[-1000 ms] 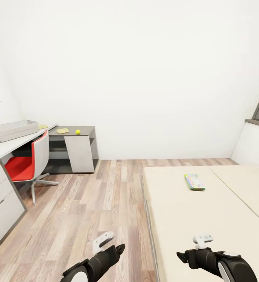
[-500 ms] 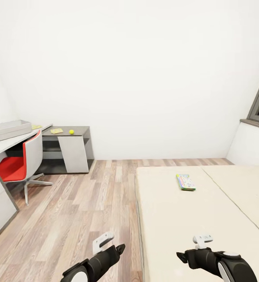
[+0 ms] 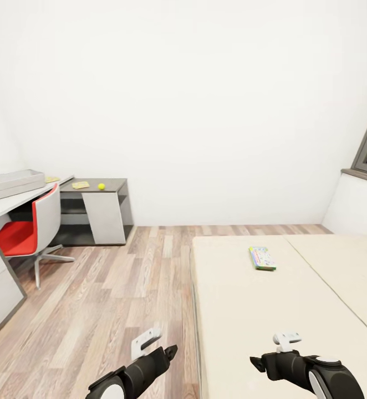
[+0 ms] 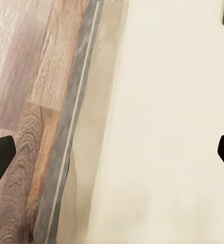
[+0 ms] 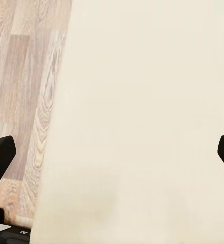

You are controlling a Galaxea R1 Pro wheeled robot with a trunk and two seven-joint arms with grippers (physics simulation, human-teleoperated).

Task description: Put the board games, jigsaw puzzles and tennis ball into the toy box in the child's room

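Robot's facing the bed [image 3: 294, 310] w/ both end effectors, left [image 3: 169, 350] & right [image 3: 254, 363], spread wide & empty; next it's prob. reaching fwd for the board game [image 3: 261, 257].

Beige bed [image 3: 272, 310] at right with one small colourful game box [image 3: 261, 257] lying flat on it. Wood-plank floor [image 3: 122, 288] in the middle. At left, pale desk [image 3: 11, 202] with grey bin [image 3: 11, 184] on top, red chair [image 3: 31, 230] tucked beside it. Dark side table [image 3: 97, 208] holds a yellow sheet [image 3: 80, 185] and a tennis ball [image 3: 101, 186], apart. Left gripper [image 3: 169, 351] and right gripper [image 3: 254, 363] low in front; the jaws of both are parted.
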